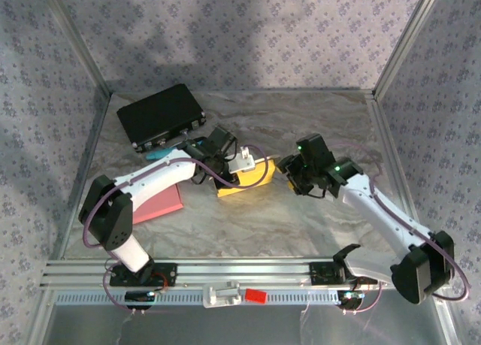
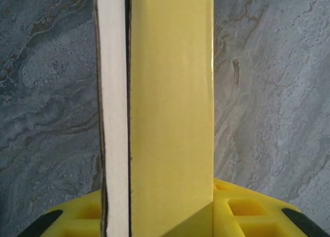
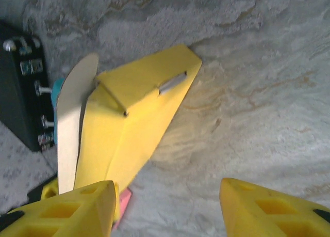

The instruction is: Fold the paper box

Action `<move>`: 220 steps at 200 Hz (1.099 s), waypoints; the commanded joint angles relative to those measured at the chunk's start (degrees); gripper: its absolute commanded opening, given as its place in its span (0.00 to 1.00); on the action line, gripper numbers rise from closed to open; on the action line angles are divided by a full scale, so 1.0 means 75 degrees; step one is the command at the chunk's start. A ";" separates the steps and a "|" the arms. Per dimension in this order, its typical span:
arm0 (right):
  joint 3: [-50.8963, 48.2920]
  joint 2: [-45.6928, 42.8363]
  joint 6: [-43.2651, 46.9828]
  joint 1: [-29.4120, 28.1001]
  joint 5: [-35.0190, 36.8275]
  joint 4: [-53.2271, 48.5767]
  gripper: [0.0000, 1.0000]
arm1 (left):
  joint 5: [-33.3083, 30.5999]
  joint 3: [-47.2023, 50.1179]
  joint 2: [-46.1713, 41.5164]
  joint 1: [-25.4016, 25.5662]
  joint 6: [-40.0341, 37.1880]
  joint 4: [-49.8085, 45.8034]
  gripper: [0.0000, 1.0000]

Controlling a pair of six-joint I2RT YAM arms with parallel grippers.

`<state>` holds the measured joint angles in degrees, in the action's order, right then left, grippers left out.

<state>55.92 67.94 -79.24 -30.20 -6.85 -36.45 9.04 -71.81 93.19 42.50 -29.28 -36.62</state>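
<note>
The paper box (image 1: 246, 180) is yellow with a pale inner flap and lies partly folded in the middle of the table. My left gripper (image 1: 223, 163) is shut on it. In the left wrist view its yellow panel (image 2: 170, 118) and white flap (image 2: 113, 118) stand upright between the two fingers (image 2: 247, 214). My right gripper (image 1: 291, 174) sits just right of the box, open with nothing between its fingers. In the right wrist view the box (image 3: 134, 108) lies ahead to the left, its lower edge beside my left finger (image 3: 77, 211), and bare table shows in the gap.
A black case (image 1: 161, 117) with metal latches sits at the back left. A pink sheet (image 1: 159, 203) lies under the left arm, and a small teal thing (image 1: 160, 154) lies between case and box. Metal frame posts and patterned walls bound the table.
</note>
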 commanded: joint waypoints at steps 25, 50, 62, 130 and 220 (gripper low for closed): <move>0.0292 0.0666 -0.0585 -0.0377 0.0641 0.0810 0.59 | 0.0014 -0.0102 0.0243 -0.0053 -0.0034 -0.0547 0.35; 0.0453 0.0961 -0.0589 -0.0456 0.0563 0.0776 0.59 | -0.0003 -0.0139 0.0266 -0.0054 -0.0027 -0.0545 0.36; 0.0495 0.1109 -0.0563 -0.0452 0.0549 0.0714 0.58 | -0.0020 -0.0153 0.0278 -0.0049 -0.0033 -0.0533 0.37; 0.0431 0.1709 -0.0530 -0.0497 0.0377 -0.0127 0.46 | -0.0191 -0.0196 0.0245 -0.0059 0.0048 -0.0375 0.41; 0.1582 0.1568 0.0560 -0.0451 0.0667 -0.0852 0.44 | -0.0109 -0.0061 0.0126 -0.0123 -0.0050 -0.0088 0.38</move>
<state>63.64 80.05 -80.14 -33.78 -3.79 -38.35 7.68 -72.29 94.08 42.22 -29.02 -37.12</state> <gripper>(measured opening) 0.418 0.391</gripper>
